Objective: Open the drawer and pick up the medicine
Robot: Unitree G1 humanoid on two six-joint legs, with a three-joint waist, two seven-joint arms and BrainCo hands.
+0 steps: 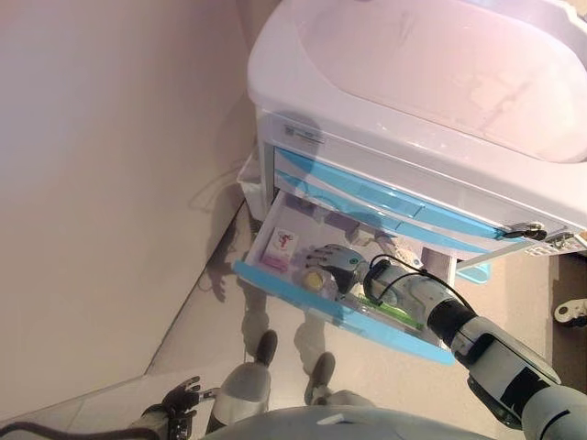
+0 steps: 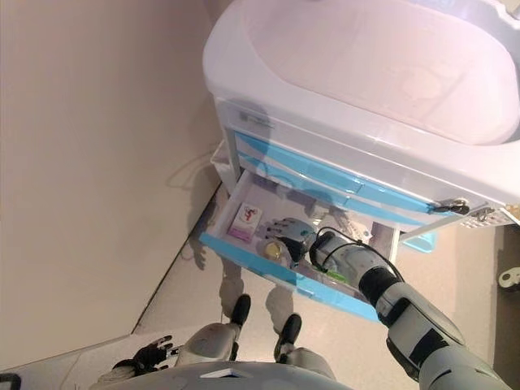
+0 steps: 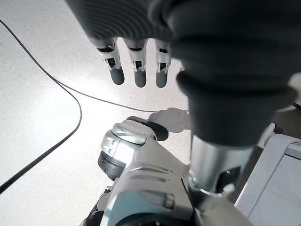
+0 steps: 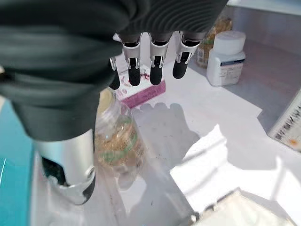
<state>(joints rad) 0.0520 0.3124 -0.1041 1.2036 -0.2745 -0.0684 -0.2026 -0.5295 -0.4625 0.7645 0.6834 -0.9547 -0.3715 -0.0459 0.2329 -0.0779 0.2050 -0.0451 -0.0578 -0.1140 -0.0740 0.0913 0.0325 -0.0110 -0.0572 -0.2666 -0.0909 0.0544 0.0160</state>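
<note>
From your head camera, you're looking down on a white cart (image 1: 303,82) with blue-fronted drawers, and the lower drawer (image 1: 330,307) stands pulled out toward you. Your right hand (image 1: 332,263) is down inside that drawer, arm reaching in from the lower right, fingers stretched forward over the white drawer floor. Just ahead of the fingertips lies a small white box with a pink band (image 1: 280,247), flat near the drawer's left end. A round yellowish-capped jar (image 1: 314,280) sits right beside the hand, between it and the blue front panel. Your left hand (image 1: 181,398) hangs low at the bottom left, well away from the cart, over the pale floor.

Over to your left wrist camera: the left hand's fingers (image 3: 136,70) point straight out in a row, relaxed, nothing between them, only speckled floor beyond.

Now your right wrist camera, and here's the close look. The fingers (image 4: 156,66) are extended and loose, holding nothing; the thumb (image 4: 70,169) is apart from them, beside a clear jar of yellowish contents (image 4: 117,136) lying next to the palm. You cannot tell whether the thumb touches the jar. Past the fingertips you see the pink-edged box (image 4: 141,89), and farther back a white medicine bottle (image 4: 225,59) standing upright against the drawer's rear, with an amber bottle (image 4: 211,37) just beside it. The medicine is in the drawer, not lifted.
</note>
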